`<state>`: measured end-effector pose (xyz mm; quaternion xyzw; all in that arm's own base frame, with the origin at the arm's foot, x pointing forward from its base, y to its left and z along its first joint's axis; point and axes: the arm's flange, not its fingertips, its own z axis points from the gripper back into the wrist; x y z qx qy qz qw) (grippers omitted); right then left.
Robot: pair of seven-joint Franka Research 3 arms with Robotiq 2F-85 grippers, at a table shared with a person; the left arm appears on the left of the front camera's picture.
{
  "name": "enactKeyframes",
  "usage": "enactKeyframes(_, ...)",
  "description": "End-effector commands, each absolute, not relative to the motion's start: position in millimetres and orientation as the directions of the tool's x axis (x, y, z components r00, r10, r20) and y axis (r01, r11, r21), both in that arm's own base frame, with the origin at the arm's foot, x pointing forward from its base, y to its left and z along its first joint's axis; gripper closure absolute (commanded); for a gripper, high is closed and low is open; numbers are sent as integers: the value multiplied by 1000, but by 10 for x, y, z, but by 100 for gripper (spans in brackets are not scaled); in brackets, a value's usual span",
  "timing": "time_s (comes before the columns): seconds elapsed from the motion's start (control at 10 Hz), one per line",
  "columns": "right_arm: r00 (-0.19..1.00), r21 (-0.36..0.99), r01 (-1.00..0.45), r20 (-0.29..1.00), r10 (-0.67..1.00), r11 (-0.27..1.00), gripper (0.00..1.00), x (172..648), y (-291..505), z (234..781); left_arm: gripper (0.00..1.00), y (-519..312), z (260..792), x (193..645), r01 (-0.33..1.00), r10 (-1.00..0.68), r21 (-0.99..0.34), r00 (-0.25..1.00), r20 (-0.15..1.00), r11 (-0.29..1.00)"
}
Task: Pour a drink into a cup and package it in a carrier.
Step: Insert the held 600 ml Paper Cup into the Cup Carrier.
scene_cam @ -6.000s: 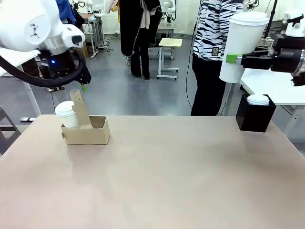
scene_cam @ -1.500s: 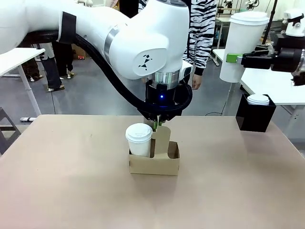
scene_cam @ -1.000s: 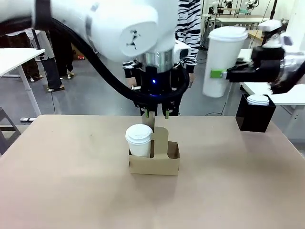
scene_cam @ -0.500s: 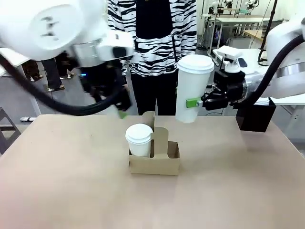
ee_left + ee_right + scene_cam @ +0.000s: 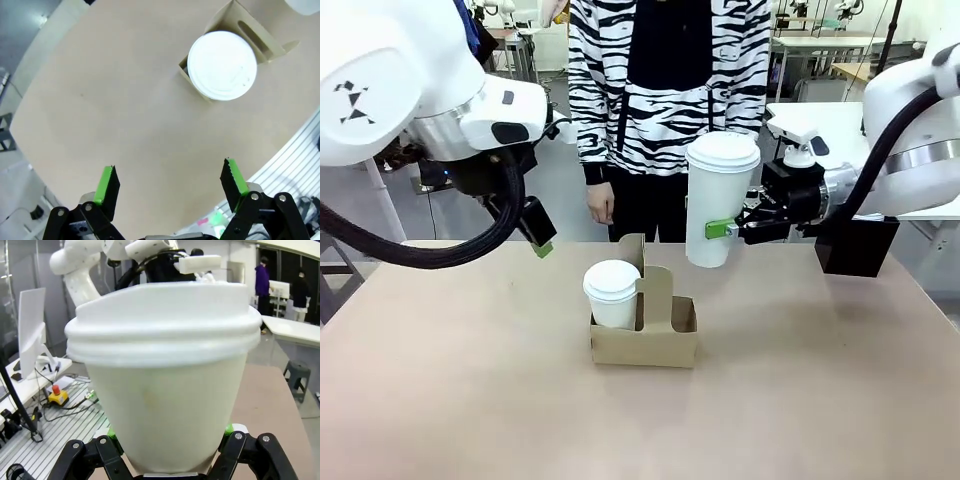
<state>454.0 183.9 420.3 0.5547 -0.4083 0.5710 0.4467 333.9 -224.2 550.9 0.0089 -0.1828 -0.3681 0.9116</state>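
Pinching the tall white lidded paper cup (image 5: pixel 721 195) low on its wall, the right claw (image 5: pixel 722 229) has its green pads pressed on opposite sides. The cup hangs upright in the air, clear of the tabletop (image 5: pixel 800 400), just beyond and to the right of the cardboard drink carrier (image 5: pixel 645 342). In the right wrist view the cup sits square between the fingers with its lid on.

The step in hand looks like seating this cup in the carrier's free hole (image 5: pixel 683 314), to the right of the upright handle panel (image 5: pixel 657 285). The left hole already holds a shorter lidded cup (image 5: pixel 613 292).

To do it well, I would hold the cup vertical and bring its base directly over the free hole before descending. Lowering it straight should let the taper centre itself rather than catch the cardboard rim. Because the grip is low, the fingers may meet the carrier wall or the handle panel before the cup is fully down. Come in with the fingers turned away from the panel, and let go only once the cup rests. The carrier looks light and could slide or tip if nudged sideways.

The left claw (image 5: pixel 170 176) hangs spread wide and empty over bare tabletop, left of the carrier and clear of that path. A person (image 5: pixel 660 90) stands at the far edge, one hand (image 5: pixel 601 205) hanging near.
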Motion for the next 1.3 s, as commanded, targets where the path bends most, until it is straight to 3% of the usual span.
enactKeyframes(0.0,14,29,-965,998,61,-259,19,4554,1819,4196,0,-2181,5492,3336,669,-675,155,656,337,727)
enactKeyframes(0.1,15,32,-978,996,84,-208,19,4649,1877,4156,0,-2046,5390,3389,706,-681,120,603,415,698)
enactKeyframes(0.4,47,58,-968,998,52,-242,19,4791,2066,3954,0,-1670,5150,3303,841,-715,39,433,550,539)
enactKeyframes(0.6,79,91,-957,995,53,-277,19,4887,2184,3789,0,-1346,4841,3354,865,-761,129,346,548,486)
enactKeyframes(1.0,87,99,-921,995,49,-376,19,4888,2360,3526,0,-917,4396,3472,904,-703,41,301,645,425)
enactKeyframes(1.1,79,92,-911,996,49,-402,19,4892,2388,3462,0,-1067,4872,3696,868,-743,112,341,576,485)
enactKeyframes(1.2,55,67,-903,998,42,-423,19,4888,2429,3386,0,-1067,4872,3696,868,-743,112,341,576,485)
